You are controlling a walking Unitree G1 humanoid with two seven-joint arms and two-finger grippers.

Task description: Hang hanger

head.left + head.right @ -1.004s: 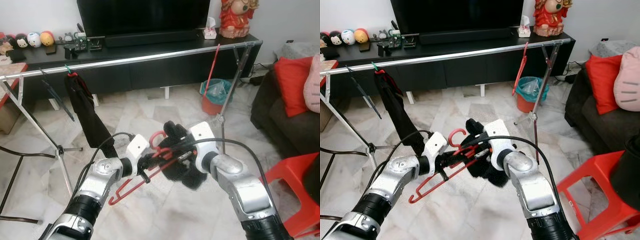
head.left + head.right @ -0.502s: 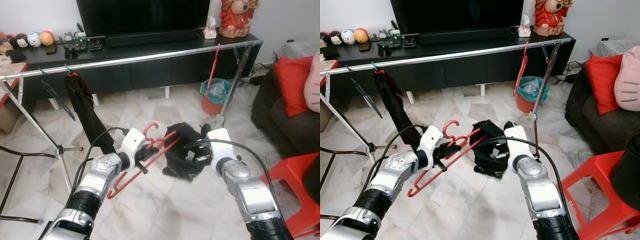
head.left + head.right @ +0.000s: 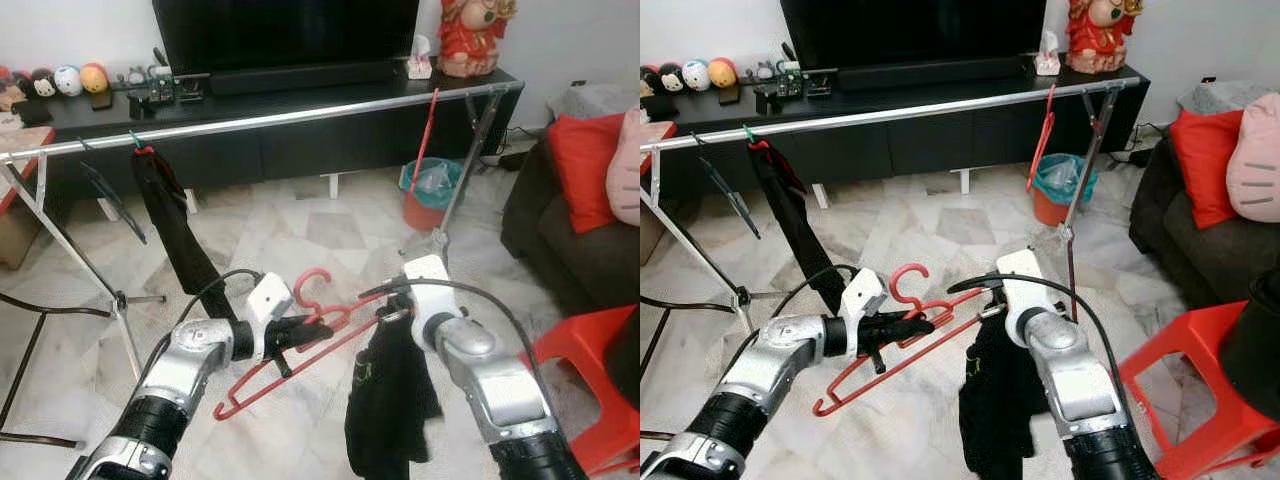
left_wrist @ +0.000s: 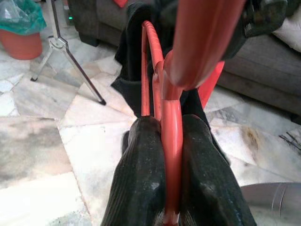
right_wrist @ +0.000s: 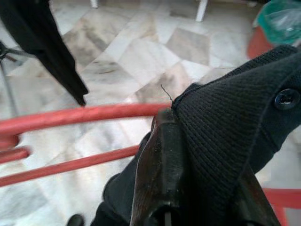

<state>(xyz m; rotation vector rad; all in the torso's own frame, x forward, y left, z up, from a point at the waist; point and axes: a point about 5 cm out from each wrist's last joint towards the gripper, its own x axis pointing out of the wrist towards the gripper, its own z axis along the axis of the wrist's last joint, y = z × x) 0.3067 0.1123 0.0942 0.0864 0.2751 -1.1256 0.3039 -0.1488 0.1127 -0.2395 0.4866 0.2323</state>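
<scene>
Left gripper point(image 3: 312, 331) clamped on the red hanger point(image 3: 300, 355) near its hook, hanger held tilted above the floor. Right gripper point(image 3: 392, 312), at the hanger's far end, pinches a black garment point(image 3: 385, 410) that hangs down from it. Metal rail point(image 3: 270, 118) well beyond both.

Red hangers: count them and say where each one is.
2. One hanger is clamped in the left gripper, its far end at the right gripper. The other hangs on the rail. More may be hidden.
</scene>
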